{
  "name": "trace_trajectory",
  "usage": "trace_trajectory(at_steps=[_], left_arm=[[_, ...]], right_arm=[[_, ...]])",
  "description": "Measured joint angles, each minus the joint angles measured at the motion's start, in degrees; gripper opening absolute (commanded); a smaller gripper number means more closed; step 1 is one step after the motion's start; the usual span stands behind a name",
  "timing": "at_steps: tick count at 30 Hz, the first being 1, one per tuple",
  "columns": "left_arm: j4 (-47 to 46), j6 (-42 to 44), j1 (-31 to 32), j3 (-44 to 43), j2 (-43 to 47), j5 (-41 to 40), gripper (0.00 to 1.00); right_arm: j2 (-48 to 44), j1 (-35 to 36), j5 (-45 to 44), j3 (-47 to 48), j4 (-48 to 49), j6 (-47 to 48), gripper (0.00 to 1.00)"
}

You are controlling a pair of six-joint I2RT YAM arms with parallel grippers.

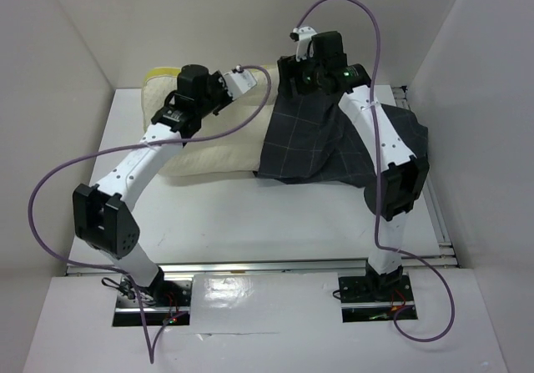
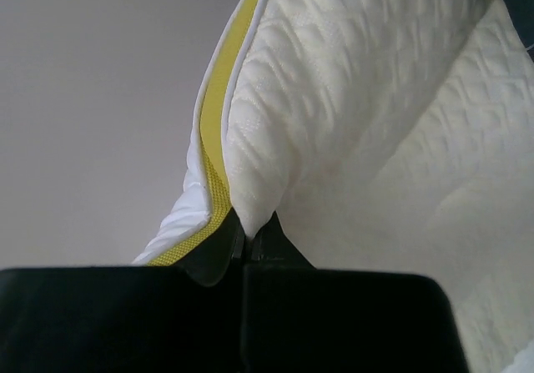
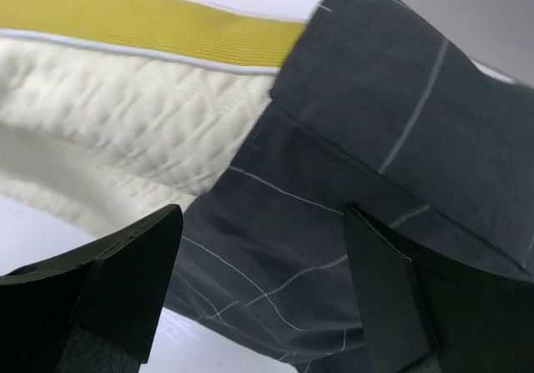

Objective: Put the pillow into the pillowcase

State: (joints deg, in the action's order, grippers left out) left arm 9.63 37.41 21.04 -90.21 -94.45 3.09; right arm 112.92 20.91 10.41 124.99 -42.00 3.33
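**Left has the pillow pinched, right is wide open over the case**

My left jaws are clamped right down on a fold of the pillow (image 2: 350, 123). They're biting the quilted cream cover just beside the yellow band (image 2: 219, 152). In the left wrist view you can see the cloth bunching into the pinch at bottom centre. I reckon that grip is there to push or steer the pillow toward the right of the frame.

My right jaws are spread wide with nothing in them, hanging just above the pillowcase (image 3: 375, 123) where its hem crosses the pillow. Looks to me like they're lined up to grab that edge and hold the mouth open.

Zooming out to the top view, the pillow lies across the upper middle of the bench (image 1: 250, 223). Its left end is bare in the upper left and its right end is covered by the dark case in the upper right. Whether that end is properly inside or the cloth is only draped over it, I can't tell. Call it partway at best.
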Motion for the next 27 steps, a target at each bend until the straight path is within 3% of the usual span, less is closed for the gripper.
trace_trajectory(at_steps=[15, 27], left_arm=[[-7.37, 5.05, 7.23, 13.35, 6.25, -6.97, 0.0], [-8.79, 6.47, 8.68, 14.21, 7.34, -7.78, 0.0]], right_arm=[[-0.31, -5.7, 0.76, 2.62, 3.58, -2.45, 0.84], [-0.28, -2.8, 4.81, 2.03, 4.02, -0.98, 0.82]])
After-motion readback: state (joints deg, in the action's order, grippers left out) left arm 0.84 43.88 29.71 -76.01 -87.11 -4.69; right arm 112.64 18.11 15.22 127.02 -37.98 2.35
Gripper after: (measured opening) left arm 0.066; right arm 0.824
